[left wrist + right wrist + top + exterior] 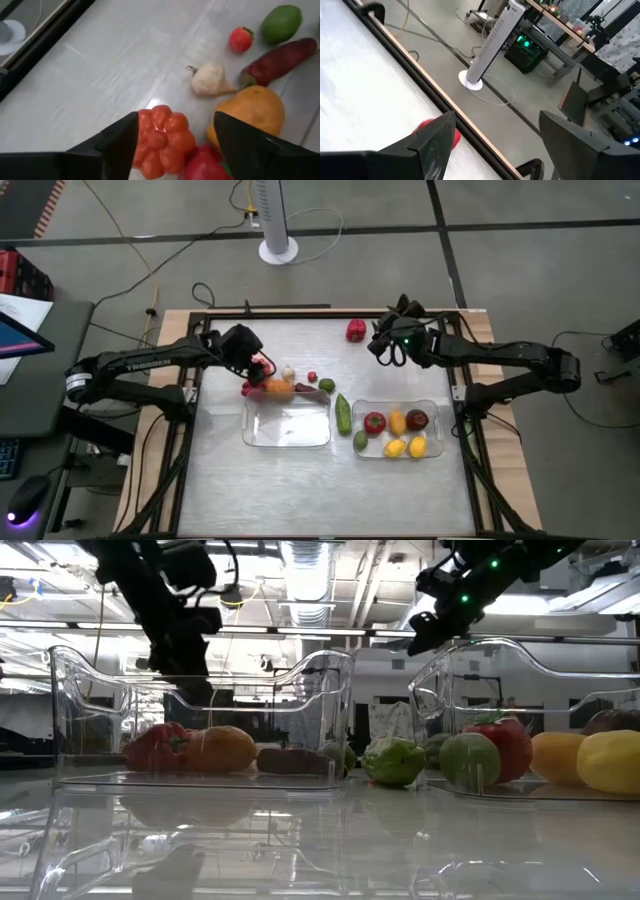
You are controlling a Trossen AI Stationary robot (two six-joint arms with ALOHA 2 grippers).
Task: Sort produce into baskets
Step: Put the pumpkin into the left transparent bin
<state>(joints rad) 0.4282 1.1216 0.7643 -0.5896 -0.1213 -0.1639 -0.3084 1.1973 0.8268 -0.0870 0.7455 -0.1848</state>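
My left gripper (257, 364) (175, 125) hangs open over loose produce just beyond the left basket's (290, 442) far rim. Its fingers stand either side of a ribbed red-orange piece (162, 140), which lies on the table. Around it lie a red piece (205, 167), an orange (250, 112), a white bulb (210, 80), a dark red long piece (280, 60), a strawberry (241, 39) and a lime (281, 22). The right basket (441, 432) holds several pieces. My right gripper (381, 348) (497, 125) is open in the air, right of a red pepper (355, 330).
A cucumber (344, 413) lies between the two baskets. A white fan's base (278, 250) and cables are on the floor past the far edge. Bare tabletop (300, 490) stretches along the near side.
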